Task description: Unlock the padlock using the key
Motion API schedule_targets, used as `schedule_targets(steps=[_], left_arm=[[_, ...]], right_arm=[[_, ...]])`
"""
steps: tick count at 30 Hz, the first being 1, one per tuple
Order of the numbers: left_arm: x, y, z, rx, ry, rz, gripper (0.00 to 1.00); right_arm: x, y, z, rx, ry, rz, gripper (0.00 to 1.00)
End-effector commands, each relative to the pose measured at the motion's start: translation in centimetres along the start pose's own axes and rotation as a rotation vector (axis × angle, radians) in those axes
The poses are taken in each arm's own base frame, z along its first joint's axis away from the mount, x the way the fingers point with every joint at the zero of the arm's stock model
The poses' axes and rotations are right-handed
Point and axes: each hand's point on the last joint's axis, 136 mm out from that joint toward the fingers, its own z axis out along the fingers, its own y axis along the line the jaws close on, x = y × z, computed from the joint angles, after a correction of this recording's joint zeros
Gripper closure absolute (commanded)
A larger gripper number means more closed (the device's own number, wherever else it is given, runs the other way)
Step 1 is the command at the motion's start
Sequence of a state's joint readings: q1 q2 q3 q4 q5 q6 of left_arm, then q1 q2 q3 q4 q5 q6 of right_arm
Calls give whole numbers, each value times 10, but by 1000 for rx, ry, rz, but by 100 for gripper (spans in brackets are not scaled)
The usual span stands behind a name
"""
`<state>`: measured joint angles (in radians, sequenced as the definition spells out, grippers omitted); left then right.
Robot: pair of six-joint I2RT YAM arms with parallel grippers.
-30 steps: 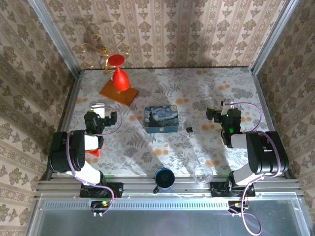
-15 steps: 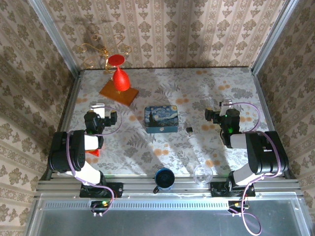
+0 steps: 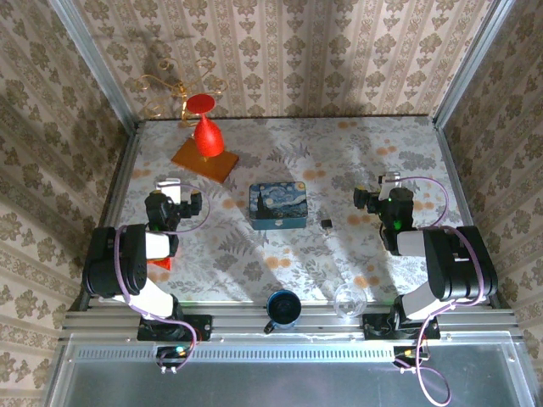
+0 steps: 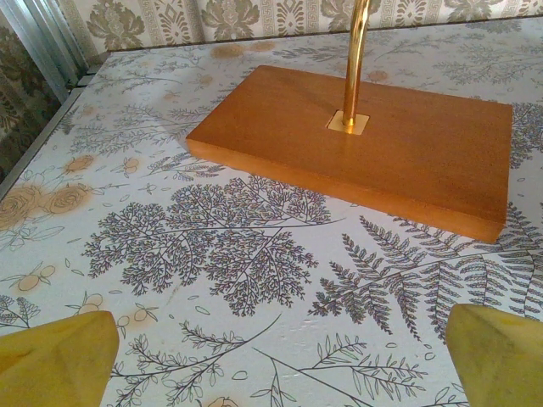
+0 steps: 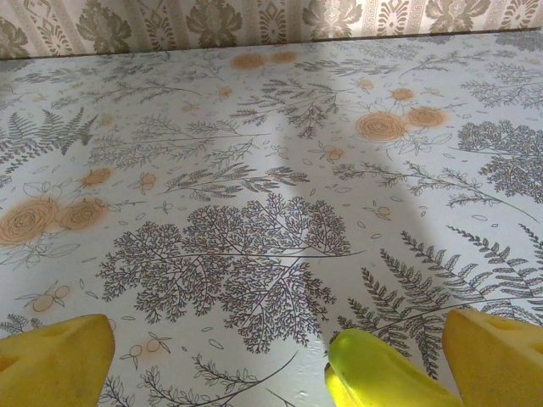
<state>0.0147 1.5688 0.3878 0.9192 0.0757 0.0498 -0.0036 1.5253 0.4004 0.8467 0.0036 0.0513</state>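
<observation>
Top external: padlock [image 3: 326,223] lies near the blue tin [image 3: 277,208]; I judge it light, rigid, slick, so pinch across its body. Left claw [image 4: 280,356] and right claw [image 5: 280,360] stand apart, empty.

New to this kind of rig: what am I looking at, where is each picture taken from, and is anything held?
Two robot arms are bolted at the table's near edge. The overhead picture looks down from behind them; the other two come from a camera on each wrist, yellow fingertips at the bottom corners. On the fern-patterned tabletop sit a blue swirl-painted rectangular tin, a tiny dark metal padlock right of it, an orange wooden base under a red cone-shaped ornament, a dark blue mug and a clear glass cup. The left end effector and right end effector are open, holding nothing.
</observation>
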Motion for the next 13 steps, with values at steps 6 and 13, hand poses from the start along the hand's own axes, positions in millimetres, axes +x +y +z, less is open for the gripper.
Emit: schedule_targets(steps=[6,13], left_arm=[[-8,-4,-1,16,-22,22,0],[-7,-3,-1,13,-20,24,0]], right_arm=[[-4,-3,2,22,-8,-12,0],[-4,-3,1,22,-7,-13,0]])
